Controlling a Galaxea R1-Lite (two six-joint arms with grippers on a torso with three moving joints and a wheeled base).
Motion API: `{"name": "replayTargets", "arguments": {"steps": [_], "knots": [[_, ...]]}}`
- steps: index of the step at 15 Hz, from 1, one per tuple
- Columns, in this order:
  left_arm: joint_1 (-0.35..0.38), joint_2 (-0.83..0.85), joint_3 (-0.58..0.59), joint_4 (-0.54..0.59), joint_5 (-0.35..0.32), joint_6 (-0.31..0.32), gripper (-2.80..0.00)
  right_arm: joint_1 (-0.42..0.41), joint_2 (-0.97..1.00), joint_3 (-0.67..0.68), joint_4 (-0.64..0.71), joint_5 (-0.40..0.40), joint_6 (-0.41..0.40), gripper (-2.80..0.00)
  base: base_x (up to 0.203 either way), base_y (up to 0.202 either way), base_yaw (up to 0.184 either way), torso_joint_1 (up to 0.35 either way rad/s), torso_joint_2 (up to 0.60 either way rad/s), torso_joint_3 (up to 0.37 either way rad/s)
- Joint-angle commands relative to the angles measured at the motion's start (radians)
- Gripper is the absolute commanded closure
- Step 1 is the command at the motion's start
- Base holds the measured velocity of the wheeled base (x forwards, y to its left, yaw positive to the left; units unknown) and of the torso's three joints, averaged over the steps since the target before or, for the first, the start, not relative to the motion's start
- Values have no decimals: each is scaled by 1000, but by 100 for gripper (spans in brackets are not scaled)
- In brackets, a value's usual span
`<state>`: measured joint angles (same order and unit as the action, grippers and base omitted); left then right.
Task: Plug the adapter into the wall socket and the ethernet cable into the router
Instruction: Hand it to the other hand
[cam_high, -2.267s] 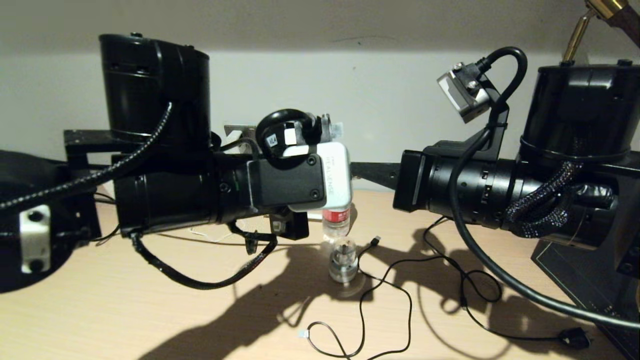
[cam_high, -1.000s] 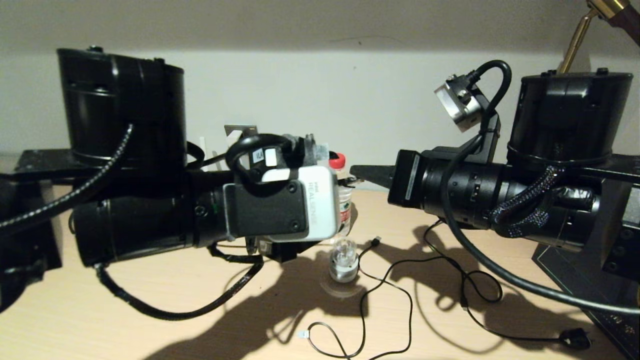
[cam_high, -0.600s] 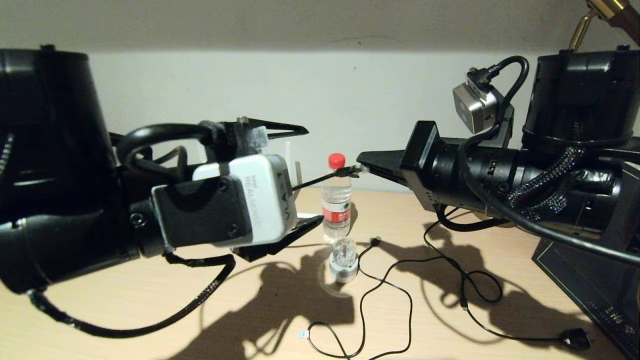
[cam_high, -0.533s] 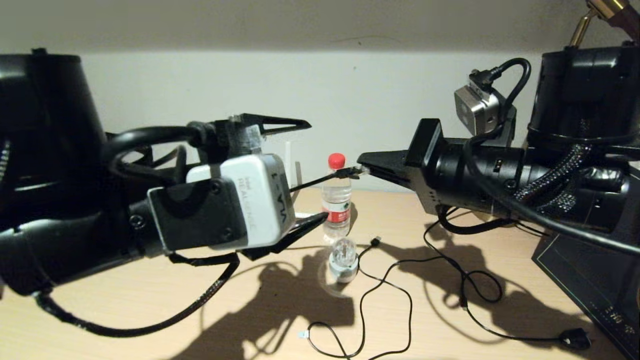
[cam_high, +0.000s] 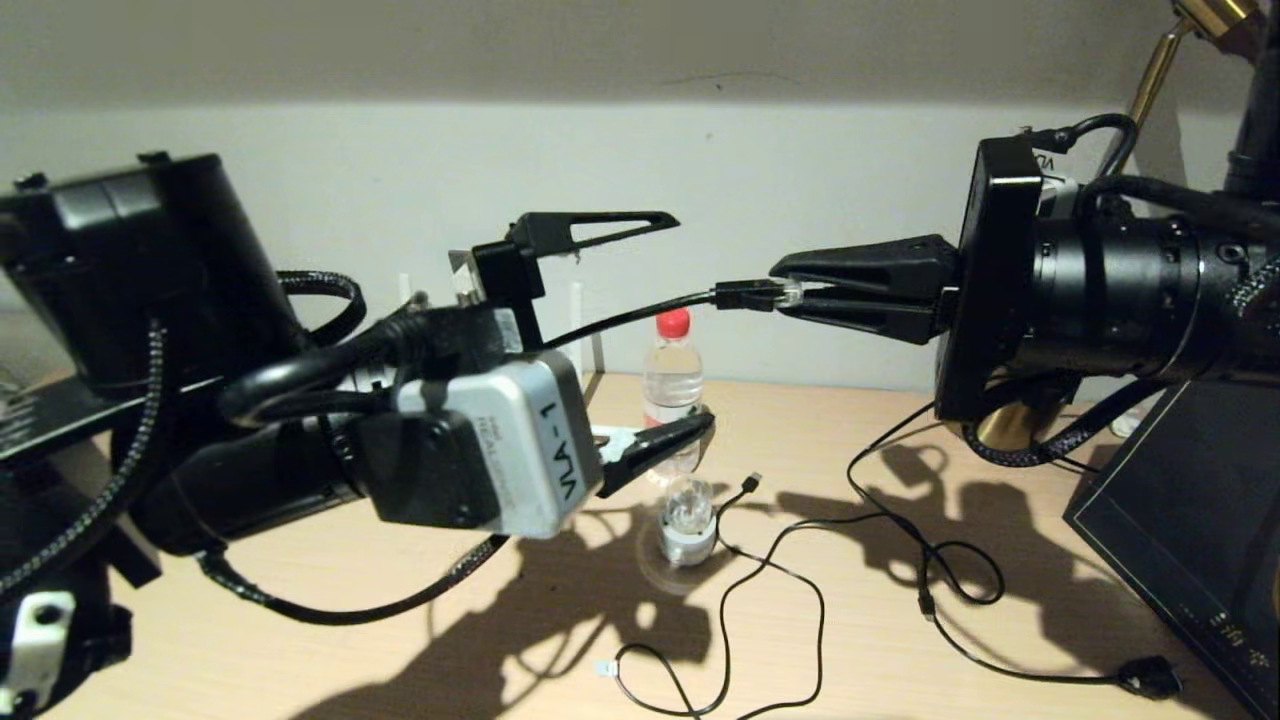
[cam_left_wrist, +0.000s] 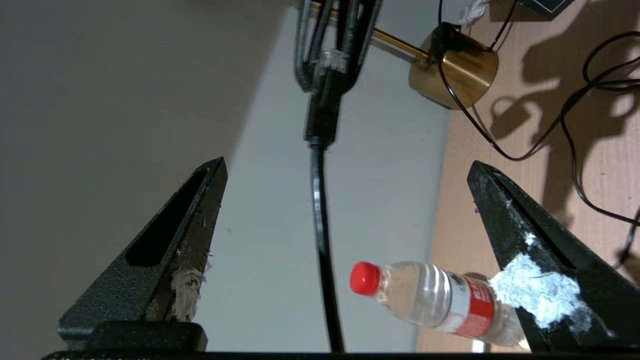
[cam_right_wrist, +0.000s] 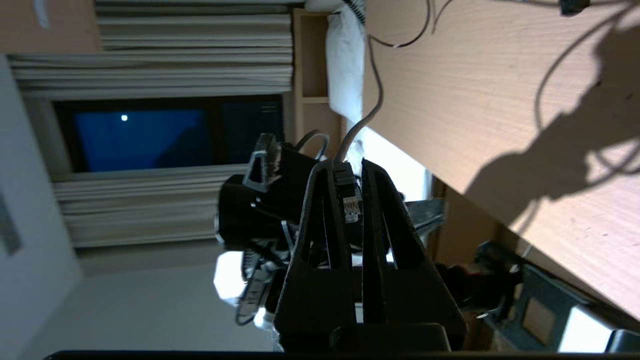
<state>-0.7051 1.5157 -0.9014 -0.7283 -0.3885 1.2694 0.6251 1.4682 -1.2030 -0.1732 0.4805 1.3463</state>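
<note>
Ethernet cable midair, right tool gripping

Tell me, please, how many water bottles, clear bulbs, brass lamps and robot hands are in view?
Water bottle: 1
Clear bulb: 1
Brass lamp: 1
Robot hands: 2 (left hand open; right hand shut on the ethernet cable)
Total: 5

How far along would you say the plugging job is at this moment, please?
Done: the ethernet cable is picked up; whether the adapter is plugged in cannot be told. In hand: the right gripper is shut on the ethernet cable, connector pinched between its fingers above the desk. The left gripper stands open, holding nothing. Left: plugging that connector into the router, mostly hidden behind the left arm.
</note>
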Motion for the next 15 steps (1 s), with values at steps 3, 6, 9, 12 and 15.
{"name": "replayTargets", "arguments": {"steps": [3,6,9,12,15], "knots": [[-1,11,-25,-10,-16,39,-280,-14,1,-7,0,62,45,0,0,0,0,0,0,0],[-1,28,-57,-19,-17,47,-280,-22,21,-7,-1,87,87,0,0,0,0,0,0,0],[1,51,-74,-39,-45,43,-280,-34,41,-18,-2,95,109,0,0,0,0,0,0,0],[78,14,48,-33,-46,19,-280,-65,51,23,-2,88,-20,0,0,0,0,0,0,0],[293,-62,203,18,-47,-102,-280,-81,-9,119,0,33,-203,0,0,0,0,0,0,0]]}}
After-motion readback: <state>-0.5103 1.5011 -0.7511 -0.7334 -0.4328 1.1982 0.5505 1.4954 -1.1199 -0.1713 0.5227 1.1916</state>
